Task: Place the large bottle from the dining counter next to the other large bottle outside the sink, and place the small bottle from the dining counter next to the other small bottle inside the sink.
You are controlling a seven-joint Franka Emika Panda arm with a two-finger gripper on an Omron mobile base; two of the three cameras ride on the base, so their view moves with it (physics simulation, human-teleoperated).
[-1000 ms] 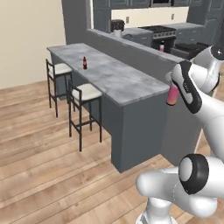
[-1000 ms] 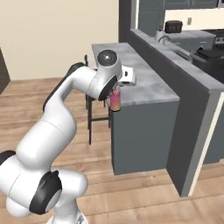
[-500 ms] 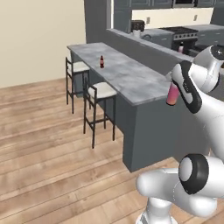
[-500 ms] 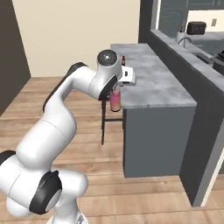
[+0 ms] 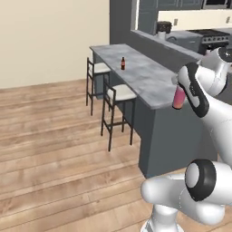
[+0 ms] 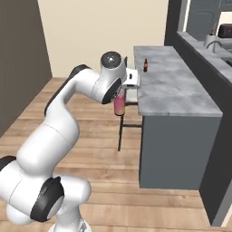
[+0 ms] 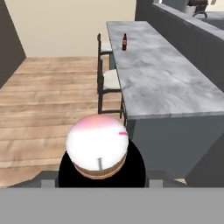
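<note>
My gripper (image 5: 177, 90) is shut on the large bottle (image 5: 179, 98), a pinkish bottle hanging upright off the near end of the dining counter (image 5: 141, 78). From the right the large bottle (image 6: 119, 104) hangs under the gripper (image 6: 119, 96), left of the dining counter (image 6: 174, 84). In the hand view the large bottle (image 7: 98, 146) has its round pale end toward the camera. The small bottle (image 5: 122, 63), dark brown with a red label, stands upright on the counter's far part, also at small bottle (image 6: 145, 65) and small bottle (image 7: 124, 42). The sink's faucet shows from the right, but the other bottles are hidden.
Two stools (image 5: 118, 93) stand along the counter's left side over the wooden floor (image 5: 54, 136). A higher dark ledge (image 6: 199, 50) runs behind the marble slab, with kitchen cabinets beyond. A beige wall (image 5: 50, 41) closes the far side.
The whole picture has shifted: the base has moved, so the counter now runs away from its near end. The bottle stays in the gripper, held the same way.
</note>
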